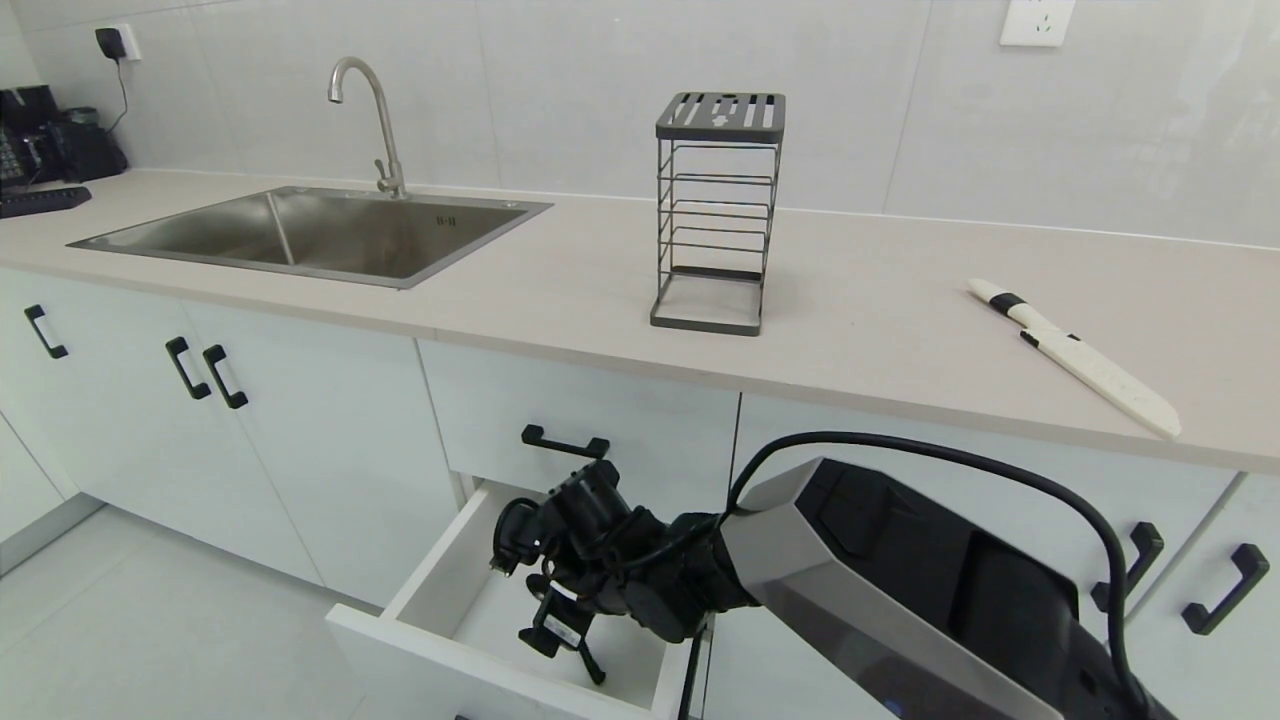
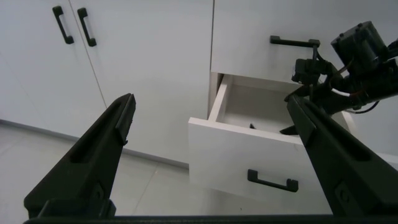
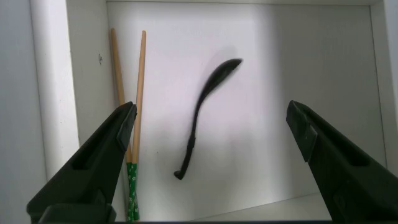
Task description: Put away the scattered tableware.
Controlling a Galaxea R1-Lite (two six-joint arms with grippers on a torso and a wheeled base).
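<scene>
A white drawer [image 1: 440, 560] under the counter stands pulled out. My right gripper [image 1: 565, 655] hangs over its inside, open, holding nothing. In the right wrist view a black spoon [image 3: 194, 134] lies on the drawer floor [image 3: 280, 93] between the spread fingers of the right gripper [image 3: 210, 115]. A pair of wooden chopsticks [image 3: 138, 93] with green ends lies beside the spoon, along the drawer wall. A white knife [image 1: 1075, 355] with a black band lies on the counter at the right. My left gripper [image 2: 209, 106] is open and empty, low in front of the cabinets, facing the drawer front [image 2: 249, 155].
A dark wire knife rack [image 1: 717, 215] stands mid-counter. A steel sink [image 1: 320, 230] with a faucet [image 1: 375, 120] is at the left. Closed cabinet doors with black handles [image 1: 190, 368] flank the drawer. Black devices [image 1: 50, 150] sit at the far left.
</scene>
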